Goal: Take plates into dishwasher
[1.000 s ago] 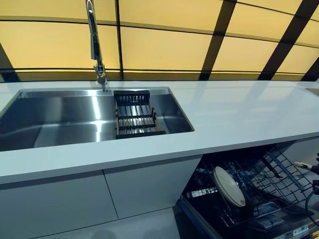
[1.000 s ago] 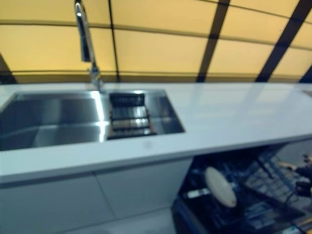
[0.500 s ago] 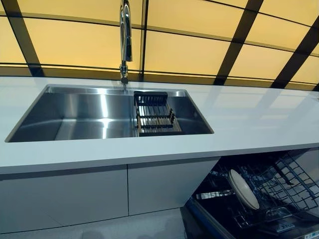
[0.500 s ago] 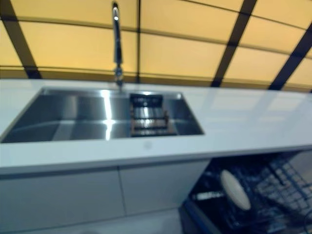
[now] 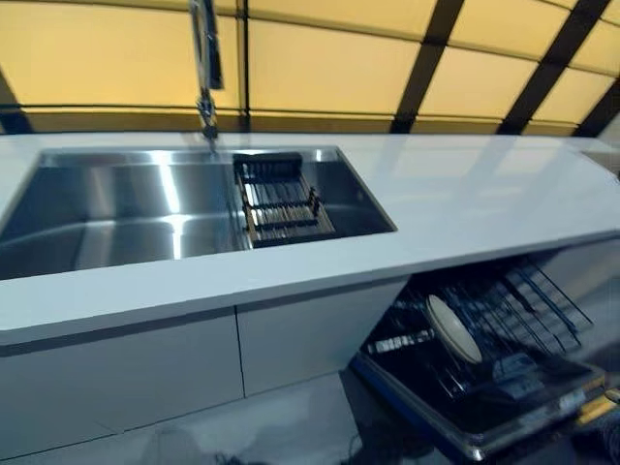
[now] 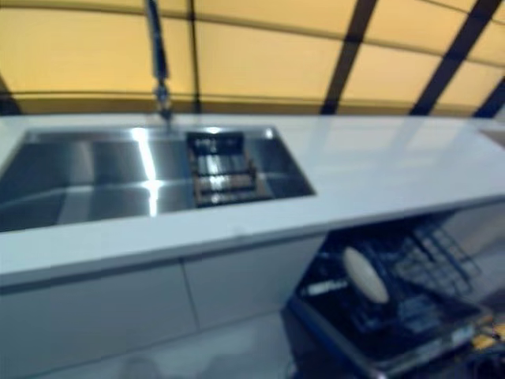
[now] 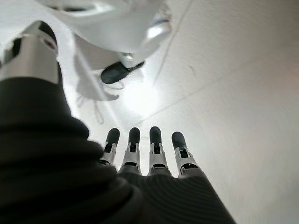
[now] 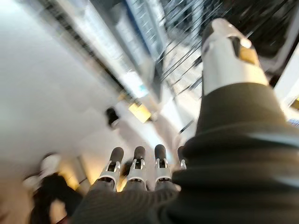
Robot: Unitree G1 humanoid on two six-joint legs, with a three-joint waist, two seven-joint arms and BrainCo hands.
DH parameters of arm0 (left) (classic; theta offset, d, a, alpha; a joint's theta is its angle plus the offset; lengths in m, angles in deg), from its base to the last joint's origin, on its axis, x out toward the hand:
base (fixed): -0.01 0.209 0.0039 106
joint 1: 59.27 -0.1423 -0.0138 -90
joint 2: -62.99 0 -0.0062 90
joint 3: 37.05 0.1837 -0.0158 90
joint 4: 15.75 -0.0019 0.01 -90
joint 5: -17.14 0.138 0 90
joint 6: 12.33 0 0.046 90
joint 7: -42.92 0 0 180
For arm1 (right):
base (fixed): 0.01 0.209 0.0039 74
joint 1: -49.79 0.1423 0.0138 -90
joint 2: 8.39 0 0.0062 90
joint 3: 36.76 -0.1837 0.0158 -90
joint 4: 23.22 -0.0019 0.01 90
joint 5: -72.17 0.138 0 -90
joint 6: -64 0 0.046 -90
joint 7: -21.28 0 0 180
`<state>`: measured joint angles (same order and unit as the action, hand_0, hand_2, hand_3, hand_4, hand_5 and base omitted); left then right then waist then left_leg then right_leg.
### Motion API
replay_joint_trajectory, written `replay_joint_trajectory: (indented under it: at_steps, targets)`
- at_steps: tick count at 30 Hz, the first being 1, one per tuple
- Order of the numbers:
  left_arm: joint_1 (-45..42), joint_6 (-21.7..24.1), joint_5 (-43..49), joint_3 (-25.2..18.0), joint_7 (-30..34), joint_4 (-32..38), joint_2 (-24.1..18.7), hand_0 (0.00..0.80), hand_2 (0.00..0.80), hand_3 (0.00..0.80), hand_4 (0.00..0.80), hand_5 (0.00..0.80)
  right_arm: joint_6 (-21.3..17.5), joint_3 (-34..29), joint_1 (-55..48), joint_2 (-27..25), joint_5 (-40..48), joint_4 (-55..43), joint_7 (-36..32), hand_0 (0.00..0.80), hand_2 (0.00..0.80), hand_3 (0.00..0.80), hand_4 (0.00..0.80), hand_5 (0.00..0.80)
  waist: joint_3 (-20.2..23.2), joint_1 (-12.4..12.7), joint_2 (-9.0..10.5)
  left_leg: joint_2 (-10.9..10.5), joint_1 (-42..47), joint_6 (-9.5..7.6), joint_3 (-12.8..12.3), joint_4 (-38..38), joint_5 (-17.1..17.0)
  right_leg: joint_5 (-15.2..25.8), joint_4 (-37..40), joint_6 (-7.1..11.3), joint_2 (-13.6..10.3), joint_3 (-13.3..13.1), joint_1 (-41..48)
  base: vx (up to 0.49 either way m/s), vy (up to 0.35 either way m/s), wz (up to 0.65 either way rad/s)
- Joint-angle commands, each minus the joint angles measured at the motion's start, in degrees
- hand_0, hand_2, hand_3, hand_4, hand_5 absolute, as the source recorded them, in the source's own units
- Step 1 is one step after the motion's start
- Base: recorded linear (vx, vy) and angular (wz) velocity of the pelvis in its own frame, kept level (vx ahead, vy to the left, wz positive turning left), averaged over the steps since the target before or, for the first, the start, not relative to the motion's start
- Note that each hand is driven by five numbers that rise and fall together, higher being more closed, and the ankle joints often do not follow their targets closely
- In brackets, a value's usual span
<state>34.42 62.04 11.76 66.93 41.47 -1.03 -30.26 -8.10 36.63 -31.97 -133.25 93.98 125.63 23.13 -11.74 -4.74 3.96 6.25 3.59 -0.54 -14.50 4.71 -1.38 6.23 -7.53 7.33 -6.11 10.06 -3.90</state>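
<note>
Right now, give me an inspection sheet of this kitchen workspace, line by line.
Surface: white countertop, nothing standing on it.
Job's things: one plate upright in the rack of the open dishwasher; no other plates seen.
Clutter: dark drainer rack at the right end of the steel sink; the rest of the basin holds nothing.
Hands: left robot hand and right robot hand both open, fingers straight, holding nothing.
Cables: nothing seen.
Surroundings: faucet behind the sink, yellow panelled wall, white cabinet fronts.

White countertop (image 5: 465, 208) w/ inset steel sink (image 5: 116, 208), dish rack (image 5: 281, 199) in sink
</note>
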Motion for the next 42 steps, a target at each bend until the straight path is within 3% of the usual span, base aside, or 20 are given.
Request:
replay_joint_trajectory:
  at_steps: [1,3,5,9,17,28,38,41,42]
  targets:
    - [0.65,-2.04,-1.55,-1.71,-0.49,-2.49,-0.68,0.0,0.0,0.0,0.0,0.0,1.71,5.48,4.86,1.7,0.24,-2.54,1.37,0.0,0.0,0.0,0.0,0.0,4.51,4.22,1.17,-3.31,-0.35,0.82,2.39,-3.28,2.76,4.08,-2.33,2.46,-8.1,-1.06,0.91,-0.072,-0.04,-0.65]
    - [1.51,-2.87,-1.47,-2.07,0.48,-2.77,-0.75,0.0,0.0,0.0,0.0,0.0,3.69,7.72,7.8,3.28,-0.88,1.78,-0.98,0.0,0.0,0.0,0.0,0.0,5.33,5.92,1.46,-2.68,-0.73,1.64,1.35,-2.76,2.06,1.83,3.32,2.76,-8.7,1.85,4.09,-0.04,-0.069,-0.54]
    - [2.4,-2.84,-1.81,-1.7,0.7,-2.99,-0.56,0.0,0.0,0.0,0.0,0.0,6.42,9.98,10.03,4.62,-2.27,6.05,-2.76,0.0,0.0,0.0,0.0,0.0,5.65,6.5,2.2,-2.38,-1.04,1.66,1.21,-2.73,2.07,1.57,5.13,3.42,-8.49,2.14,4.29,-0.046,-0.101,-0.29]
    - [3.11,-0.92,-0.49,-1.15,1.51,-3.15,0.07,0.0,0.0,0.0,0.0,0.0,6.79,11.46,9.72,8.97,-0.3,7.65,0.36,0.0,0.0,0.0,0.0,0.0,5.18,6.96,3.0,-2.31,-1.0,1.2,1.22,-1.34,1.85,1.83,4.79,3.95,-8.02,2.62,3.79,-0.07,-0.104,0.01]
    - [0.71,1.7,0.45,-1.19,0.88,-3.1,0.19,0.0,0.0,0.0,0.0,0.0,7.77,8.39,4.66,13.63,5.61,6.1,4.13,0.0,0.0,0.0,0.0,0.0,4.53,7.01,2.55,-3.27,-0.27,0.35,2.63,-0.7,2.47,2.42,2.72,4.6,-8.84,2.32,2.5,-0.016,-0.015,0.13]
    - [-0.27,2.03,1.36,-2.26,1.79,-2.55,-1.38,0.0,0.0,0.0,0.0,0.0,7.04,7.25,1.58,17.48,6.02,8.87,6.63,0.0,0.0,0.0,0.0,0.0,4.56,6.61,0.66,-3.75,0.7,0.09,2.68,-0.62,2.86,2.39,0.99,4.99,-9.54,2.09,1.2,-0.001,-0.016,0.12]
    - [-0.9,2.81,1.49,-1.96,2.26,-1.89,-0.76,0.0,0.0,0.0,0.0,0.0,8.35,7.61,0.51,18.96,7.34,7.89,7.13,0.0,0.0,0.0,0.0,0.0,4.45,6.09,0.7,-3.97,1.22,-0.03,2.63,-0.29,3.19,2.68,0.66,5.24,-9.53,1.63,0.44,-0.005,-0.016,0.02]
    - [-0.75,3.08,1.38,-1.83,2.02,-1.69,-0.94,0.0,0.0,0.0,0.0,0.0,7.41,7.84,-0.09,21.16,9.56,8.21,7.49,0.0,0.0,0.0,0.0,0.0,4.17,6.02,0.28,-4.23,1.07,-0.1,2.61,-0.26,3.24,3.01,0.34,5.34,-9.81,1.71,-0.2,-0.026,-0.065,-0.01]
    - [-0.81,3.44,1.35,-1.83,2.07,-1.43,-1.19,0.0,0.0,0.0,0.0,0.0,4.65,7.99,-0.41,22.38,11.59,8.4,6.43,0.0,0.0,0.0,0.0,0.0,3.89,6.08,-0.2,-4.35,0.91,-0.15,2.64,-0.22,3.18,2.93,0.1,5.36,-10.01,1.9,-0.54,-0.036,-0.064,0.0]
